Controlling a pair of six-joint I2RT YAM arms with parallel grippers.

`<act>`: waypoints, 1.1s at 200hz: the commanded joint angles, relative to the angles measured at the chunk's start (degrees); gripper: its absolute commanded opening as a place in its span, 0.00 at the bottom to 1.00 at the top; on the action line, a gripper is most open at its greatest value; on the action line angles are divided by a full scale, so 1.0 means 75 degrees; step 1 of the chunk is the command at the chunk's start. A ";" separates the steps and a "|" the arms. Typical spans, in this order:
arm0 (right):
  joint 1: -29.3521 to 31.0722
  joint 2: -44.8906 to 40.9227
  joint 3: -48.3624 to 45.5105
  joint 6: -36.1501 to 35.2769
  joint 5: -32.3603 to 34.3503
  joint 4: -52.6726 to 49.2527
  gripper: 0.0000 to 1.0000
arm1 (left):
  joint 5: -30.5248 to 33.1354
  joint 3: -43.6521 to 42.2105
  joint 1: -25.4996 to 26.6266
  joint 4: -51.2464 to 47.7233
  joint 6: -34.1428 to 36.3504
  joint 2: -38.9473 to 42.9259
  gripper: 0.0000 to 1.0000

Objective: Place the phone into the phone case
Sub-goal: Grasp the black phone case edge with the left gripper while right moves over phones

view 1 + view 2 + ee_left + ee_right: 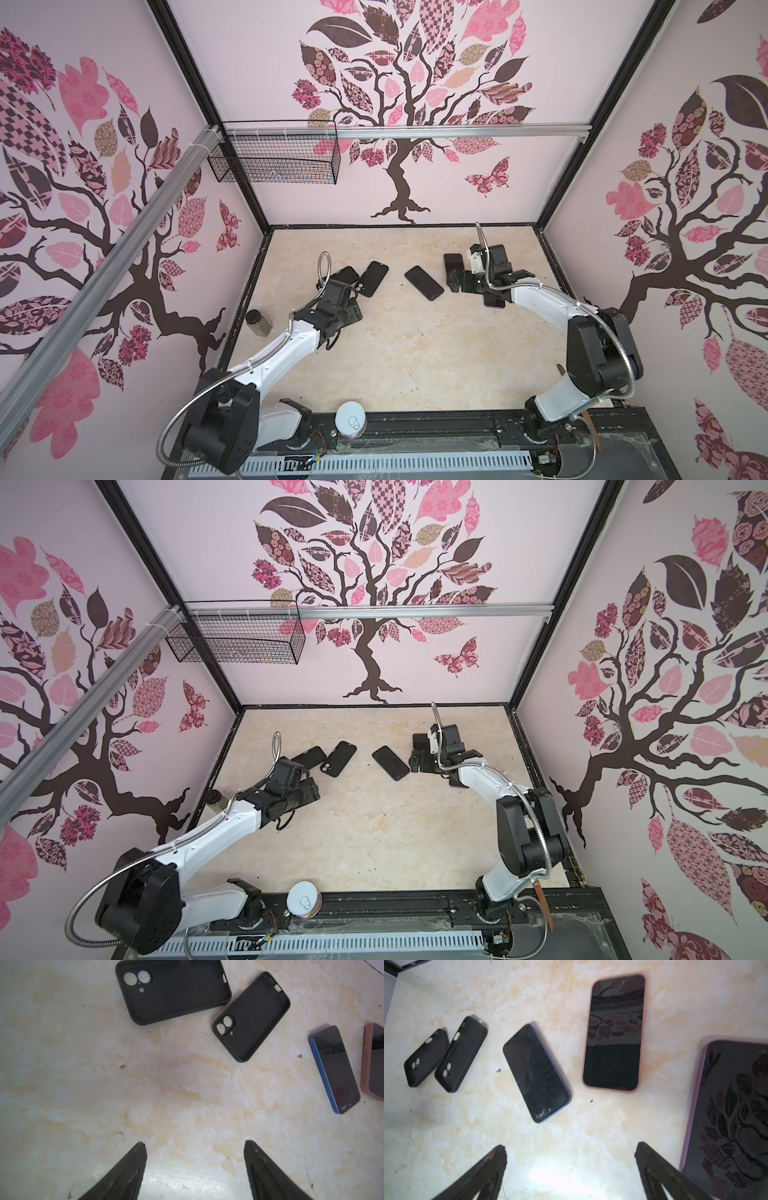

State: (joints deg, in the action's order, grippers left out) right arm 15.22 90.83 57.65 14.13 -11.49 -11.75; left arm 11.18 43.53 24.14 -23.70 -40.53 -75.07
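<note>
Two empty black phone cases lie open side up at the back left of the table, one [345,274] partly behind my left arm, the other [373,278] beside it. Both cases [174,991] [251,1016] show in the left wrist view, apart from my left gripper [195,1147], which is open over bare table. A blue-edged phone [424,282] lies screen up mid-table. A pink-edged phone [614,1032] and a purple-edged phone [733,1115] lie further right. My right gripper [571,1149] is open and empty, just beside the purple phone.
A small jar [257,321] stands at the table's left edge. A tin can [351,419] sits on the front rail. A wire basket [274,153] hangs on the back wall above the left corner. Walls enclose the table on three sides.
</note>
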 commanded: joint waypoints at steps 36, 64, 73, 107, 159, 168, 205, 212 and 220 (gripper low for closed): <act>0.0264 -0.1184 -0.1201 0.0227 -0.0189 0.0416 0.99 | 0.0728 0.2081 -0.0090 -0.0053 -0.0014 -0.2360 0.76; 0.0401 -0.1622 -0.1536 0.0332 -0.0187 0.0421 0.99 | 0.0864 0.2680 -0.0091 0.0009 -0.0086 -0.3088 0.75; 0.0472 -0.1716 -0.1575 0.0347 -0.0174 0.0368 0.99 | 0.0893 0.2863 -0.0090 -0.0012 -0.0093 -0.3321 0.75; 0.0684 -0.2016 -0.1642 0.0339 -0.0092 0.0152 0.99 | 0.1298 0.3713 -0.0090 -0.0653 -0.0482 -0.4194 0.72; 0.0706 -0.2300 -0.1721 0.0220 -0.0072 -0.0002 1.00 | 0.1377 0.4296 -0.0090 -0.0989 -0.0557 -0.4934 0.65; 0.0702 -0.2339 -0.1742 0.0213 -0.0068 -0.0037 1.00 | 0.1406 0.4311 -0.0081 -0.1000 -0.0548 -0.4972 0.64; 0.0700 -0.2486 -0.1698 0.0304 -0.0016 -0.0081 1.00 | 0.1662 0.4485 -0.0058 -0.1198 -0.0402 -0.5218 0.55; 0.0704 -0.2489 -0.1670 0.0293 -0.0018 -0.0105 1.00 | 0.1684 0.4481 -0.0043 -0.1211 -0.0385 -0.5244 0.54; 0.0708 -0.2513 -0.1657 0.0284 -0.0022 -0.0134 1.00 | 0.1693 0.4484 -0.0020 -0.1212 -0.0364 -0.5275 0.51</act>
State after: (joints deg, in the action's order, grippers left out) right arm 20.34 74.76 44.56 16.51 -12.21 -11.62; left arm 21.63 74.74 23.68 -31.33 -43.64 -113.51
